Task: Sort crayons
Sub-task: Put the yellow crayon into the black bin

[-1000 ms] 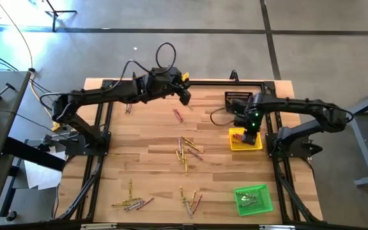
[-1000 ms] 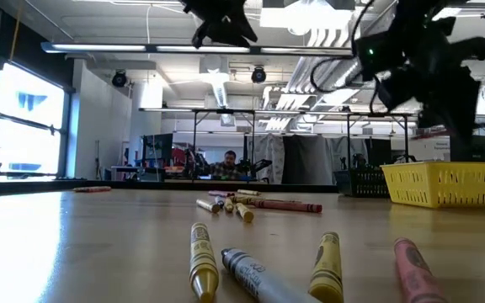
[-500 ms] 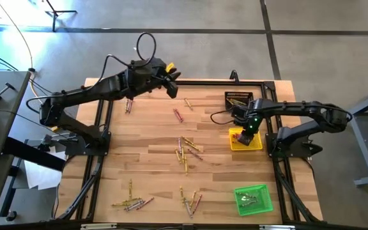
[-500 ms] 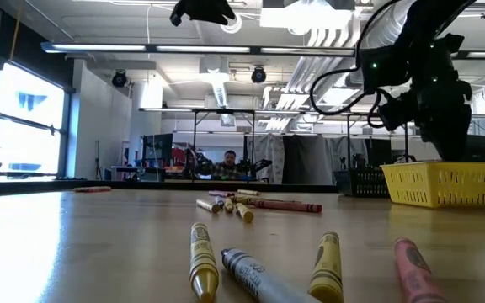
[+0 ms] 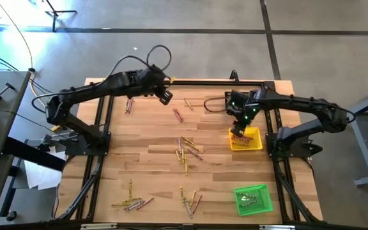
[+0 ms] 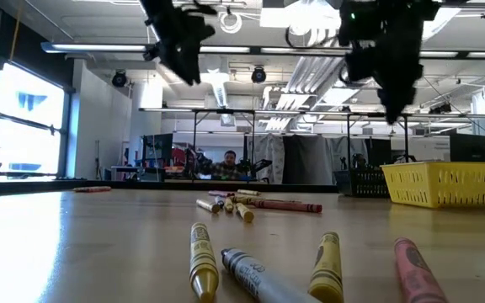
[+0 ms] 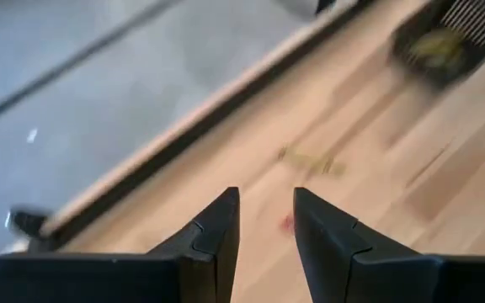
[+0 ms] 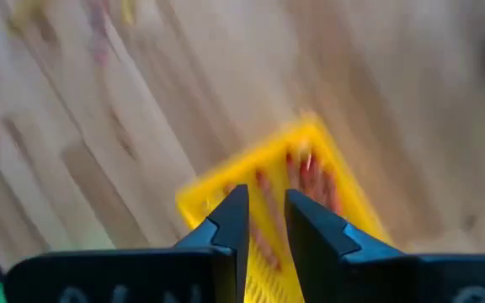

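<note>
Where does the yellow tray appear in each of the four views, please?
High view: the yellow tray sits near the table's right edge, partly under the right end effector.
Low view: at the right edge, beyond the crayons.
Left wrist view: not in it.
Right wrist view: the tray lies just past the fingers, with red crayons inside.
Shared landmark: the right end effector, above the tray.

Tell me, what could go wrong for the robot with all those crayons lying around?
1. The crayons mid-table lie bunched and crossing, so a gripper might pinch two colours at once.
2. The right gripper hangs above the yellow tray; swinging low could bump the tray.
3. Crayons near the front edge could roll off if nudged.
</note>
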